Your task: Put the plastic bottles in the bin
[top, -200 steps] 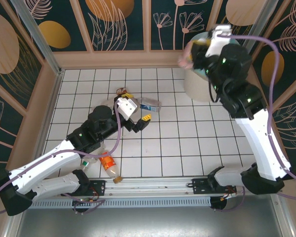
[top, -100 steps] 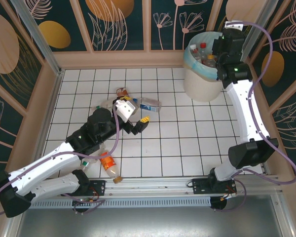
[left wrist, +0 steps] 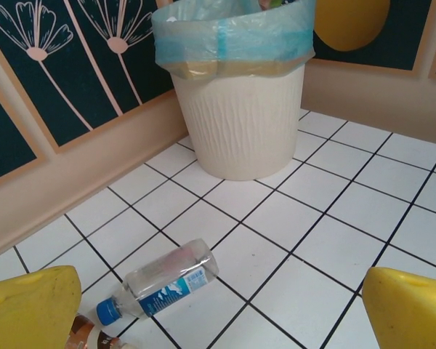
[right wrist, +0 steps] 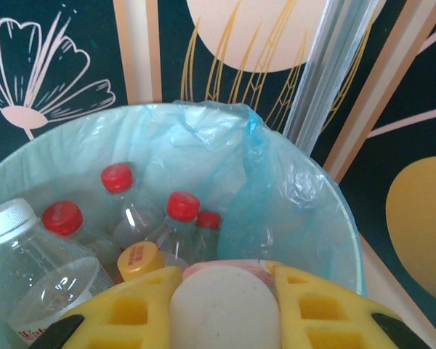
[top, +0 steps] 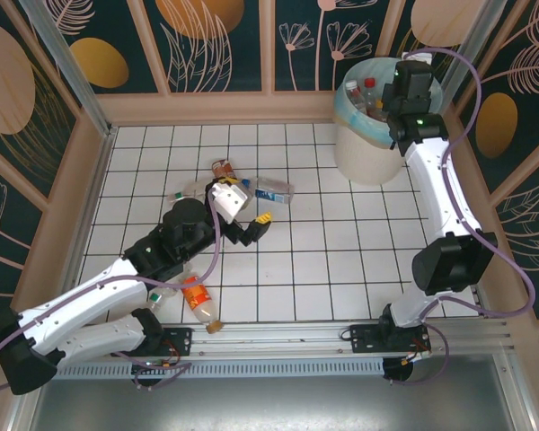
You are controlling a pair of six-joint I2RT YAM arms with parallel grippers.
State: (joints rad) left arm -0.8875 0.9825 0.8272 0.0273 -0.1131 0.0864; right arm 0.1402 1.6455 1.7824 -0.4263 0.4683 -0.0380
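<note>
Nearest, an orange-labelled bottle (top: pixel 198 301) lies on the bench (top: pixel 341 260). Beyond, the left gripper (left wrist: pixel 221 299) hangs wide open, empty, near a blue-capped bottle (left wrist: pixel 163 280). Upper right, the right gripper (right wrist: pixel 225 291) clamps a pale-ended bottle (right wrist: pixel 224 314) over the bin (right wrist: pixel 305 193) holding red-capped bottles (right wrist: pixel 183 206).

Right gripper (right wrist: pixel 225 314) has its yellow fingers (right wrist: pixel 134 309) clamped on a pale round-ended plastic bottle (right wrist: pixel 224 294) with a pink edge, over the round bin lined with a light blue plastic bag (right wrist: pixel 276 189). Inside the bin are clear plastic bottles (right wrist: pixel 127 211), upright: four red caps (right wrist: pixel 117 177), one white cap (right wrist: pixel 7 220), one orange-yellow cap (right wrist: pixel 139 259).
</note>
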